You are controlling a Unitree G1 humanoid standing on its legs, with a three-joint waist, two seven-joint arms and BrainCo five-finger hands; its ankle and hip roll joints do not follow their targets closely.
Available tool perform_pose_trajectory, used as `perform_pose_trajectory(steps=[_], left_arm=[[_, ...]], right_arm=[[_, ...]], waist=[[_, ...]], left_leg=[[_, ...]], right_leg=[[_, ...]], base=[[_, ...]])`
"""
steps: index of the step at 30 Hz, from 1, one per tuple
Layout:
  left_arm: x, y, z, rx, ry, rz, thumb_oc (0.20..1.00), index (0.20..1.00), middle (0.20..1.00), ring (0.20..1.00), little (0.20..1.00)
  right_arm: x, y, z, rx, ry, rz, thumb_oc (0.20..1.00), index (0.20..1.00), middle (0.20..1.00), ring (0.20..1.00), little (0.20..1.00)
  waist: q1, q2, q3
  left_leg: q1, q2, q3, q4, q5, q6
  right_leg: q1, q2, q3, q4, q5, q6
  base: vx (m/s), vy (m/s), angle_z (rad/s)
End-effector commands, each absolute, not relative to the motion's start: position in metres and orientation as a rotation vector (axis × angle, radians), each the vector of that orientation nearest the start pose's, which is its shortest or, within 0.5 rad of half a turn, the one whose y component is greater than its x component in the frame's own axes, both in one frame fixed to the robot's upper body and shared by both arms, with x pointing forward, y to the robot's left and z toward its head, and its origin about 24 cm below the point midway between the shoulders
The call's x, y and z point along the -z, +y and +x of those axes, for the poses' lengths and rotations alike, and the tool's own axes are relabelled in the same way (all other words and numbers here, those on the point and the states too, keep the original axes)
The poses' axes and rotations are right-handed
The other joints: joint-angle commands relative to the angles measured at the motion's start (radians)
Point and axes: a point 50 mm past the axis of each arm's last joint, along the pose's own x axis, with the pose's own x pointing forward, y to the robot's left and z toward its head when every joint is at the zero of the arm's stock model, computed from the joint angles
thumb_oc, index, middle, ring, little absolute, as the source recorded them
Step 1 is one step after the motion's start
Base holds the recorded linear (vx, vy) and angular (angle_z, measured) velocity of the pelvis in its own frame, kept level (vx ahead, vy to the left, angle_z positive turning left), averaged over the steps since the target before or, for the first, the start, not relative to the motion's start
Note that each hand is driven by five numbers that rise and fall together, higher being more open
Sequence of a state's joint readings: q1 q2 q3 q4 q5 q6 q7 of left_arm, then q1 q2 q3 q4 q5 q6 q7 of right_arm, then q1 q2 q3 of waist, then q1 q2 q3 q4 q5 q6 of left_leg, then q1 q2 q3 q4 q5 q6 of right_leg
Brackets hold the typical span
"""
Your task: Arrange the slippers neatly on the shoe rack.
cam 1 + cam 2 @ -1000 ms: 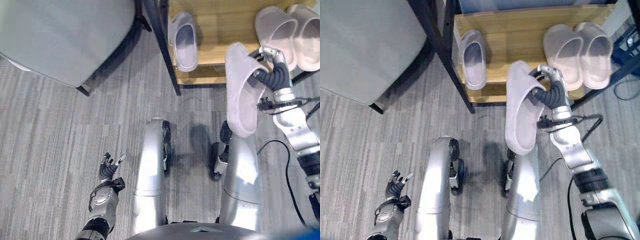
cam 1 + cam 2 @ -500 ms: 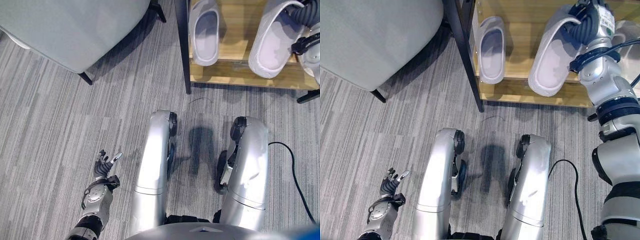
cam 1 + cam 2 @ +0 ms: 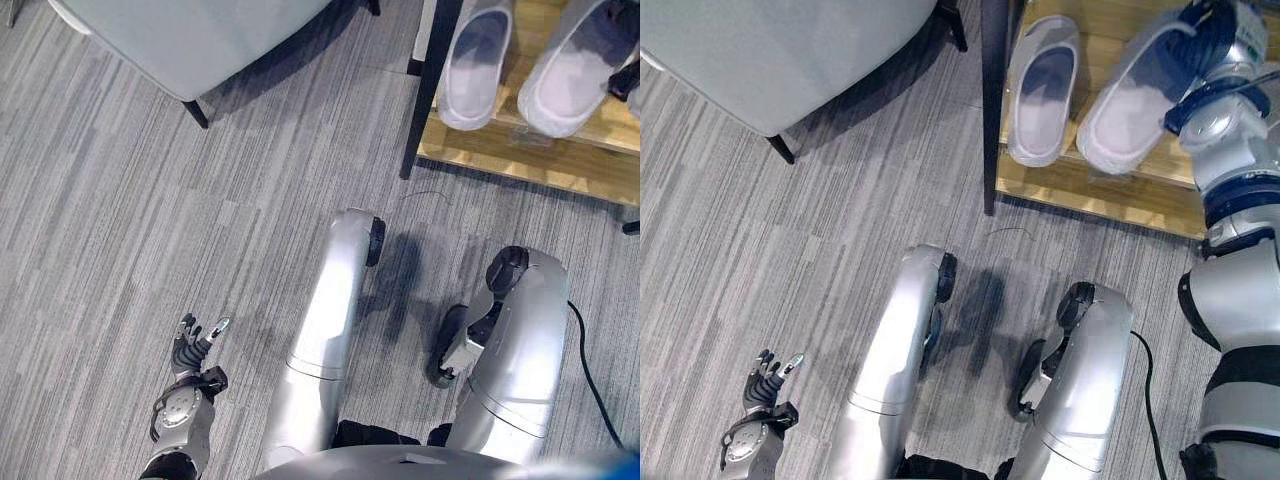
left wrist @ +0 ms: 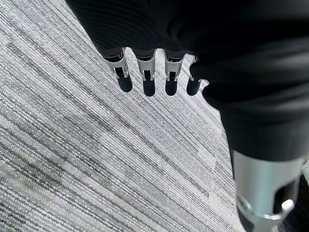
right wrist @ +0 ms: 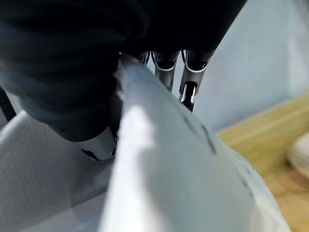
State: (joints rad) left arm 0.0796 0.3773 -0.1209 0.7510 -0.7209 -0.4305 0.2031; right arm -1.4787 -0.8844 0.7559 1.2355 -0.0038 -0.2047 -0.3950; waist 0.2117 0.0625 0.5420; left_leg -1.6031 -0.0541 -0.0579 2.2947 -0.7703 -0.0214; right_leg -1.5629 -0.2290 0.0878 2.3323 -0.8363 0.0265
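In the left eye view we see our left hand (image 3: 183,408) low over the grey carpet (image 3: 150,230), fingers loosely spread and holding nothing. At the top right stands the wooden rack (image 3: 520,160) with its black post (image 3: 428,90). One slipper (image 3: 473,65) lies on the shelf just beside the post, and a second slipper (image 3: 575,75) lies at a slant beside it, heel near the shelf's front edge. A grey chair (image 3: 200,35) stands at the top left.

In the right eye view our right hand (image 3: 1212,35) is at the toe end of the second slipper, dark fingers curled round its strap. The slipper's heel rests on the shelf, apart from the first slipper.

In the left wrist view the left hand's fingers (image 4: 147,79) hang relaxed over the carpet, nothing in them.

In the right wrist view the slipper's pale strap sits against the palm, fingers (image 5: 190,77) over its edge and the wooden shelf beyond.
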Motion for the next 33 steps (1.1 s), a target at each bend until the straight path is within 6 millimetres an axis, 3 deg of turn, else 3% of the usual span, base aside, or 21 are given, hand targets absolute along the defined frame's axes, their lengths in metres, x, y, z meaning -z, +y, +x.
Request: perform_pose_trajectory(steps=[1, 2, 9, 19, 24, 26, 30, 31, 32, 33], left_arm=[[0.057, 0.290, 0.171, -0.493, 0.284, -0.043, 1.000, 1.000, 1.000, 1.000, 1.000], [0.056, 0.287, 0.172, -0.455, 0.286, -0.026, 1.000, 1.000, 1.000, 1.000, 1.000], [0.054, 0.281, 0.175, -0.410, 0.283, 0.002, 1.000, 1.000, 1.000, 1.000, 1.000], [0.080, 0.276, 0.161, -0.452, 0.415, 0.007, 1.000, 1.000, 1.000, 1.000, 1.000], [0.089, 0.268, 0.158, -0.474, 0.460, -0.016, 1.000, 1.000, 1.000, 1.000, 1.000], [0.089, 0.262, 0.160, -0.465, 0.456, -0.010, 1.000, 1.000, 1.000, 1.000, 1.000], [0.093, 0.250, 0.164, -0.428, 0.482, 0.007, 1.000, 1.000, 1.000, 1.000, 1.000], [0.093, 0.249, 0.163, -0.422, 0.480, 0.009, 1.000, 1.000, 1.000, 1.000, 1.000], [0.093, 0.252, 0.172, -0.451, 0.484, -0.007, 1.000, 1.000, 1.000, 1.000, 1.000], [0.093, 0.252, 0.172, -0.451, 0.484, -0.007, 1.000, 1.000, 1.000, 1.000, 1.000]], right_arm=[[-0.374, -0.311, 0.362, 0.696, -0.562, -1.034, 0.583, 0.583, 0.583, 0.583, 0.583], [-0.375, -0.314, 0.361, 0.704, -0.553, -1.029, 1.000, 1.000, 1.000, 1.000, 1.000], [-0.375, -0.319, 0.359, 0.726, -0.531, -1.046, 1.000, 1.000, 1.000, 1.000, 1.000], [-0.368, -0.321, 0.361, 0.729, -0.526, -0.970, 1.000, 1.000, 1.000, 1.000, 1.000], [-0.354, -0.318, 0.361, 0.742, -0.618, -0.747, 1.000, 1.000, 1.000, 1.000, 1.000], [-0.350, -0.300, 0.359, 0.689, -0.745, -0.500, 1.000, 1.000, 1.000, 1.000, 1.000], [-0.326, -0.293, 0.370, 0.650, -0.693, -0.290, 1.000, 1.000, 1.000, 1.000, 1.000], [-0.324, -0.289, 0.373, 0.631, -0.683, -0.246, 1.000, 1.000, 1.000, 1.000, 1.000], [-0.322, -0.269, 0.380, 0.564, -0.692, -0.223, 1.000, 1.000, 1.000, 1.000, 1.000], [-0.322, -0.269, 0.380, 0.564, -0.692, -0.223, 1.000, 1.000, 1.000, 1.000, 1.000]], waist=[[0.027, 0.010, -0.022], [0.023, 0.009, -0.022], [0.023, 0.006, -0.022], [0.014, -0.007, -0.022], [0.005, -0.020, -0.022], [-0.011, -0.029, -0.022], [-0.034, -0.032, -0.022], [-0.036, -0.027, -0.022], [-0.048, -0.031, -0.022], [-0.048, -0.031, -0.022]], left_leg=[[0.033, 0.009, -0.071, -0.050, -0.035, 0.016], [0.033, 0.011, -0.070, -0.060, -0.032, 0.012], [0.033, 0.013, -0.076, -0.080, -0.032, 0.006], [0.033, 0.016, -0.083, -0.064, -0.038, -0.005], [0.033, 0.017, -0.072, -0.076, -0.034, -0.009], [0.033, 0.019, -0.066, -0.077, -0.035, -0.013], [0.033, 0.023, -0.058, -0.074, -0.038, -0.018], [0.033, 0.025, -0.058, -0.072, -0.037, -0.018], [0.033, 0.027, -0.060, -0.071, -0.038, -0.019], [0.033, 0.027, -0.060, -0.071, -0.038, -0.019]], right_leg=[[-0.007, -0.007, 0.060, -0.063, 0.114, -0.057], [-0.007, -0.014, 0.058, -0.074, 0.114, -0.055], [-0.007, -0.024, 0.054, -0.089, 0.112, -0.062], [-0.007, -0.021, 0.066, -0.077, 0.109, -0.066], [-0.007, -0.022, 0.072, -0.078, 0.116, -0.066], [-0.007, -0.021, 0.074, -0.075, 0.111, -0.070], [-0.007, -0.012, 0.079, -0.062, 0.110, -0.074], [-0.007, -0.014, 0.076, -0.059, 0.104, -0.076], [-0.007, -0.013, 0.074, -0.057, 0.101, -0.074], [-0.007, -0.013, 0.075, -0.057, 0.101, -0.074]], base=[[-0.02, -0.015, 0.05], [-0.04, 0.001, 0.11], [-0.01, 0.005, 0.03], [0.00, 0.006, 0.00], [0.00, 0.007, 0.00], [-0.04, -0.040, 0.00], [-0.01, -0.006, 0.00], [0.00, 0.000, 0.00], [0.00, 0.000, 0.00], [0.00, 0.000, 0.00]])
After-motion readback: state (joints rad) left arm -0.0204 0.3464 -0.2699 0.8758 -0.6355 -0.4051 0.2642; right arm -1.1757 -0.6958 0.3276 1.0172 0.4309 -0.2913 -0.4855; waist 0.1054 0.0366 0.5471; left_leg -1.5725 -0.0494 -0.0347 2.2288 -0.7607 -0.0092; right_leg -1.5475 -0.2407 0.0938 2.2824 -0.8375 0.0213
